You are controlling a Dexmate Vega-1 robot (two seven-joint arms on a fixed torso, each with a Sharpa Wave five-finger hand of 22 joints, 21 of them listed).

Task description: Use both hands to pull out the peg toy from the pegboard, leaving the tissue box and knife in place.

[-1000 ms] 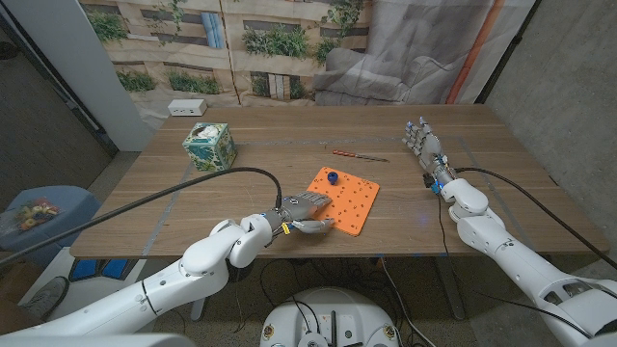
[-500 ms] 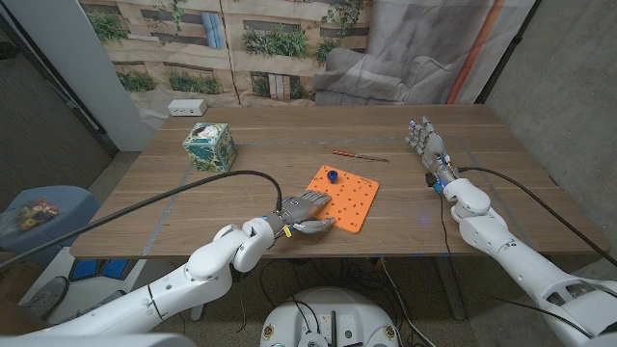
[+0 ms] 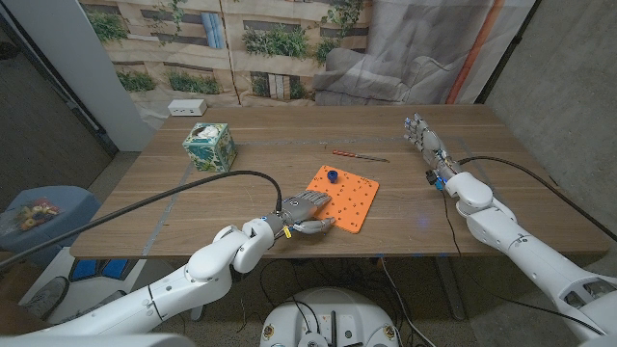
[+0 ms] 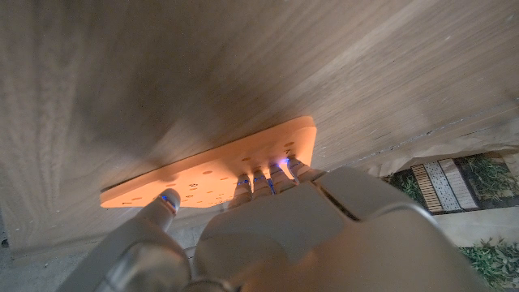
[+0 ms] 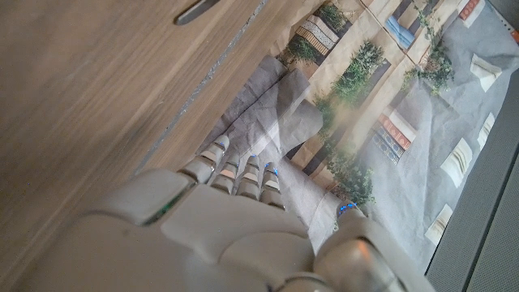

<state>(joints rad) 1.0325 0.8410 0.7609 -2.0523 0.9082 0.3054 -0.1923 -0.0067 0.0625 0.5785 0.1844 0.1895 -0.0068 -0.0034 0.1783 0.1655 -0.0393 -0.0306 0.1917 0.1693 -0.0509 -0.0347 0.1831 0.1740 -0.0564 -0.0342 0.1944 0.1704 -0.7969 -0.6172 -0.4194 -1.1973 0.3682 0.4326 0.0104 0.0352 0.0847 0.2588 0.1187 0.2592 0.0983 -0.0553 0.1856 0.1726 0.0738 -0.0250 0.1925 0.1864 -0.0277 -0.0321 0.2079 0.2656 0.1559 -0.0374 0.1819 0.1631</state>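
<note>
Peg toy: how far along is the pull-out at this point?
Done: the left hand presses on the orange pegboard's near corner. In hand: the right hand is far to the right, fingers spread, holding nothing. Left: the blue peg toy sits in the board; tissue box and knife lie untouched.

pegboard (image 3: pixel 344 199): orange | peg toy (image 3: pixel 331 176): blue | tissue box (image 3: pixel 209 146): teal-green patterned | knife (image 3: pixel 359 154): reddish handle | tabletop (image 3: pixel 280 135): brown wood grain | left robot hand (image 3: pixel 305 214): grey | right robot hand (image 3: pixel 424 142): grey
</note>
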